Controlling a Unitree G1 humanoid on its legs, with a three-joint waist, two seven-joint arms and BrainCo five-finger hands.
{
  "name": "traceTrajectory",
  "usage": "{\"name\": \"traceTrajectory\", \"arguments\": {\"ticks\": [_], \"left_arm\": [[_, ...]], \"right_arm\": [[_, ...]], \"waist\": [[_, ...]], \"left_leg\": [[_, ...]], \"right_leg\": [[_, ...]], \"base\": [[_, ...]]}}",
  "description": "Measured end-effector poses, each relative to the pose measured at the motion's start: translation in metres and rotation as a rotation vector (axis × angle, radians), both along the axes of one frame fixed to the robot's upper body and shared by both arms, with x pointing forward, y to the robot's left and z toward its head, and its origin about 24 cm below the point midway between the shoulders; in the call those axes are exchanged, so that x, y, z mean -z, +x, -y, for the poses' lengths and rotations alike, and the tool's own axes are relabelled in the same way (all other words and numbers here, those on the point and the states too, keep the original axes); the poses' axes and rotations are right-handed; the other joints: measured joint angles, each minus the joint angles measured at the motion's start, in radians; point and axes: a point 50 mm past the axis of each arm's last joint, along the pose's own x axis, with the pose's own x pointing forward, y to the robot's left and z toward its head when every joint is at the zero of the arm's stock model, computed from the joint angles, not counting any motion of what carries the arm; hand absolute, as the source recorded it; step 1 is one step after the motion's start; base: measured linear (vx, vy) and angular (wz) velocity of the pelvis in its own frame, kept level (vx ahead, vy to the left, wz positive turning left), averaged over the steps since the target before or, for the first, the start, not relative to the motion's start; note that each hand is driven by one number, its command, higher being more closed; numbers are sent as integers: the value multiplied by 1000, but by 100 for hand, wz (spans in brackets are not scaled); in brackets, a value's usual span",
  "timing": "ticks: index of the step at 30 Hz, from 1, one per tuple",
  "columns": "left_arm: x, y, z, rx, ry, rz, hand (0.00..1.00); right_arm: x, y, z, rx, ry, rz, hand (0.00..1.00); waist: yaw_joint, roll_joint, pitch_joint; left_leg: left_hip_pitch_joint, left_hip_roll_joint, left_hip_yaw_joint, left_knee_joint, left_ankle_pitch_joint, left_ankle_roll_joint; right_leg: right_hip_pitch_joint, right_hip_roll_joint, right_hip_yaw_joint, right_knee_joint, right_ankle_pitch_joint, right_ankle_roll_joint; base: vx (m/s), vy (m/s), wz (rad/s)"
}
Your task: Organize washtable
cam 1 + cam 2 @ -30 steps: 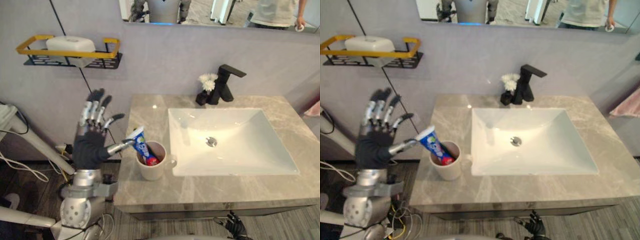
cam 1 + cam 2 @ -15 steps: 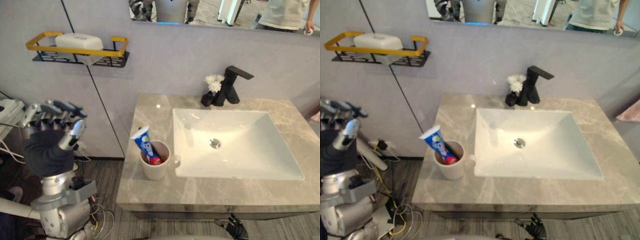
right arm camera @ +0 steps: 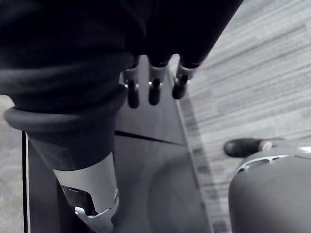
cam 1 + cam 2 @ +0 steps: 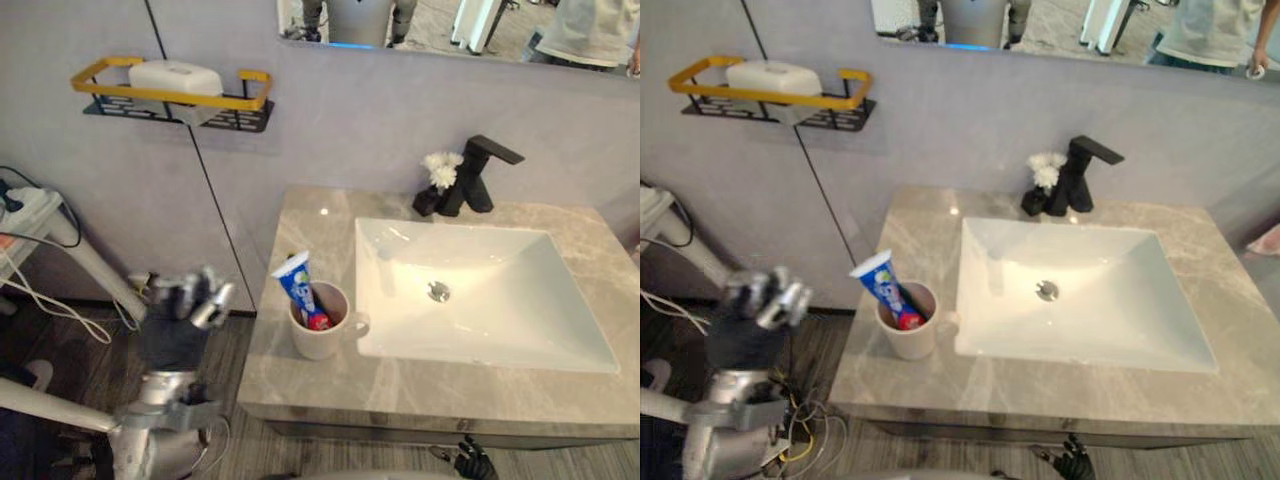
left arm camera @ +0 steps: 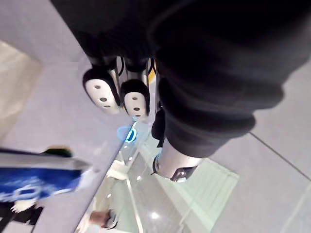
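In the left eye view, the toothpaste tube (image 4: 296, 284) stands tilted in the mug (image 4: 322, 338) on the grey stone surface (image 4: 300, 225), just beside the white basin (image 4: 500, 290). My left hand (image 4: 172, 330) hangs low, off the surface's left edge and well apart from the mug. A white lidded box sits on the wall shelf (image 4: 170, 98), and a black faucet (image 4: 478, 172) stands behind the basin.

The right eye view shows the same layout; nothing loose lies on the stone.

In the left wrist view, the fingers (image 5: 102, 90) are curled in and empty, with the blue tube off to one side.

In the right wrist view, my right hand (image 3: 153, 82) hangs with straight, relaxed fingers, holding nothing, in front of the dark cabinet.

I judge the tidying nearly finished. If I raise the left hand, I should keep it outside the surface's edge so it cannot clip the leaning tube or tip the mug.
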Motion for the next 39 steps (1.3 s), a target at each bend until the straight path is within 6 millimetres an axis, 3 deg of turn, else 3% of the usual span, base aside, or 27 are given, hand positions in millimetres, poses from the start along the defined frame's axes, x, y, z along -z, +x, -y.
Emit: {"name": "traceTrajectory", "arguments": {"ticks": [6, 16, 24, 31, 39], "left_arm": [[31, -3, 20, 161, 0, -154, 100], [67, -9, 32, 260, 8, -325, 100], [78, -13, 38, 292, 4, -377, 100], [94, -23, 53, 359, 4, -460, 100], [98, -29, 71, 449, -2, -476, 100]], "right_arm": [[0, 2, -2, -20, 2, 1, 0], [3, 1, -5, -64, 6, -15, 0], [4, 0, -7, -90, 7, -26, 0], [4, 1, -6, -95, 4, -26, 0], [7, 1, -7, -101, 7, -40, 0]], "waist": [[1, -7, 6], [2, -12, 7], [4, -11, 7], [4, -6, 7], [3, 3, 2]], "left_leg": [[0, 0, 0, 3, 0, 0], [-9, 3, 5, 4, -1, -1], [-10, 6, 6, 4, -1, -2], [-20, 7, 7, 11, -2, -3], [-22, 8, 7, 16, -2, -3]], "right_leg": [[0, 0, 0, 2, 0, 0], [-14, 1, 0, 21, -14, 1], [-21, 1, -2, 39, -26, -1], [-35, 1, -2, 54, -31, -2], [-35, 2, -3, 57, -31, -2]], "base": [[0, 0, 0], [0, 0, 0], [0, -1, 0], [-9, -1, -1], [0, 0, 0]]}}
